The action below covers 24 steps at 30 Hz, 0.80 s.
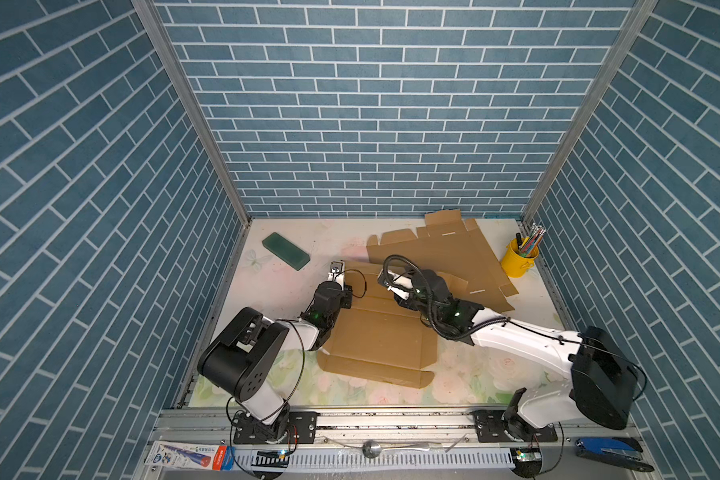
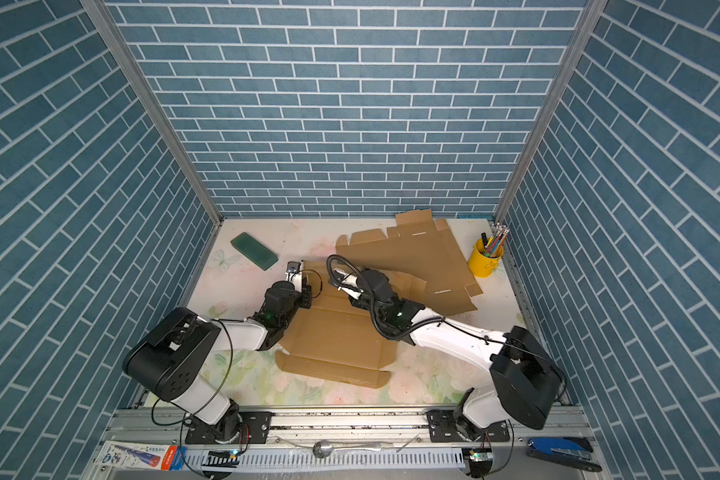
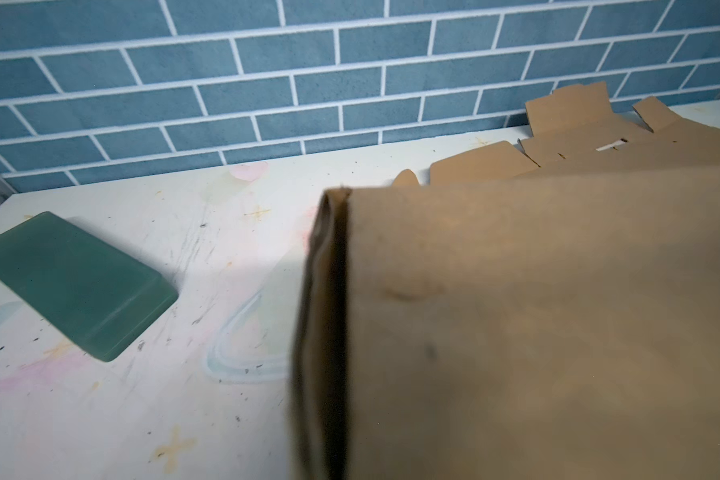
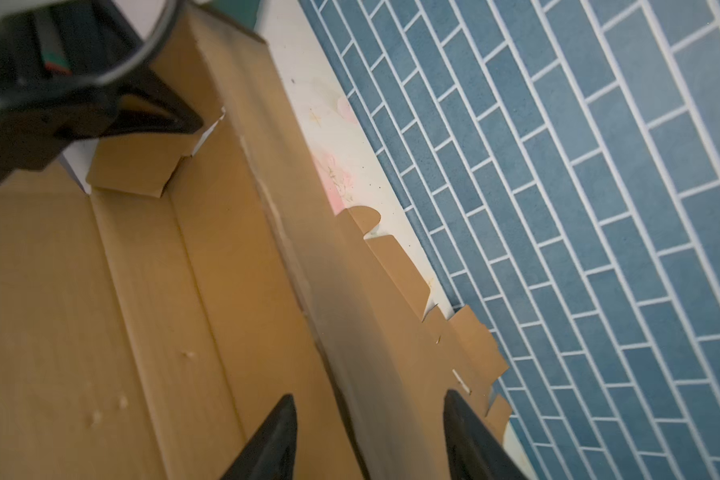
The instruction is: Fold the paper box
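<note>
Your left tool (image 1: 336, 268) is clamped shut on the raised far-left wall of the brown corrugated cardboard box blank (image 1: 379, 332), which lies mid-surface (image 1: 275, 291) between the arms. Your right tool (image 4: 373, 436) stands wide, fingers in the air well above the far wall's top edge. Use the left pinch as an anchor and press along the crease, not mid-panel, so the wall rolls over cleanly. The blank's long axis seems to run from you toward the back wall, leaning slightly right.
</note>
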Each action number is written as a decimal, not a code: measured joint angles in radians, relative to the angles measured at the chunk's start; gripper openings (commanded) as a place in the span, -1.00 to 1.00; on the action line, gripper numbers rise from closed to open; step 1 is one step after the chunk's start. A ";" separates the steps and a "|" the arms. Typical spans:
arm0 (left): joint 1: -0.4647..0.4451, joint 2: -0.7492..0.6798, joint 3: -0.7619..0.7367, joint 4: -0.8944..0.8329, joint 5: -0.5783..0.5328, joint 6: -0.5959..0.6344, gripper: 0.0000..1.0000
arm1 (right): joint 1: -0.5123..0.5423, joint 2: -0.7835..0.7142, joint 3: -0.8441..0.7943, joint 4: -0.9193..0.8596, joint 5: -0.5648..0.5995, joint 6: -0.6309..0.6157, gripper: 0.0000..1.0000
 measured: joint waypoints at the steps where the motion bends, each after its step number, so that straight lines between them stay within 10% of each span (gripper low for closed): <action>1: 0.000 -0.007 -0.017 0.016 -0.017 -0.010 -1.00 | -0.029 -0.034 0.011 -0.042 -0.036 0.074 0.16; 15: -0.118 -0.022 -0.132 0.166 -0.267 -0.068 -1.00 | -0.262 -0.053 0.376 -0.655 -0.149 1.192 0.09; 24: -0.137 -0.008 -0.158 0.226 -0.299 -0.076 -1.00 | -0.262 0.137 0.456 -0.774 -0.303 1.376 0.28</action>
